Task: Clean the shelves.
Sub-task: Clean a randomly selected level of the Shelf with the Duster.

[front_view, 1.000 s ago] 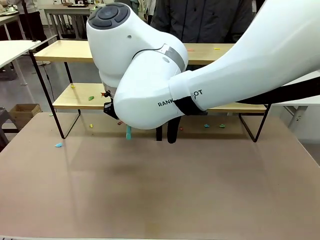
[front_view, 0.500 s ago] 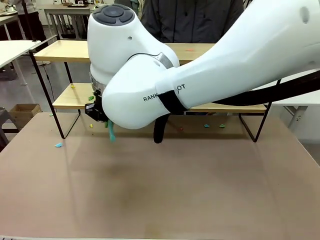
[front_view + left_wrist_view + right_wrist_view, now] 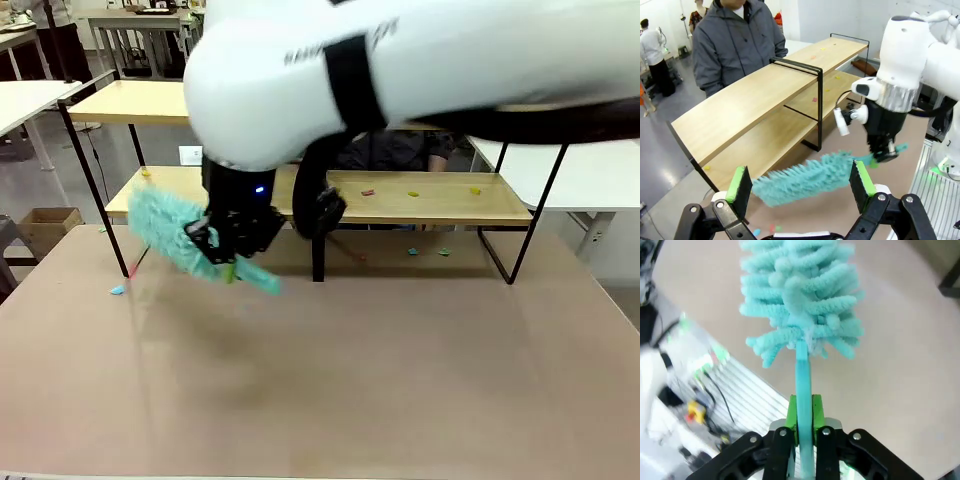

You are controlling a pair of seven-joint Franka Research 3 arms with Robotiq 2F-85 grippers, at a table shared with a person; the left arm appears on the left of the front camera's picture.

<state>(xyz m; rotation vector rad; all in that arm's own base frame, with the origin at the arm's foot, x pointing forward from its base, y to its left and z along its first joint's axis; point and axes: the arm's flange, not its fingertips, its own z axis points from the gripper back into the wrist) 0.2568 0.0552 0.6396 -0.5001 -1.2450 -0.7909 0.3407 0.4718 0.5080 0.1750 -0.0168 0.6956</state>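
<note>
Just behind right claw [image 3: 228, 250] — shelves [image 3: 440, 208]; claw clamps teal duster [image 3: 165, 230].

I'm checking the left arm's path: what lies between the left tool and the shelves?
In the left wrist view, the duster, held by the right tool, hangs crosswise between the open left tool and the shelves.

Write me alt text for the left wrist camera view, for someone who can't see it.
The right gripper, shut on the handle of a turquoise duster, holds it above the brown tabletop in front of the two-tier wooden shelves. The left gripper frames the scene with open jaws, and a person in a grey jacket stands behind the shelves.
</note>
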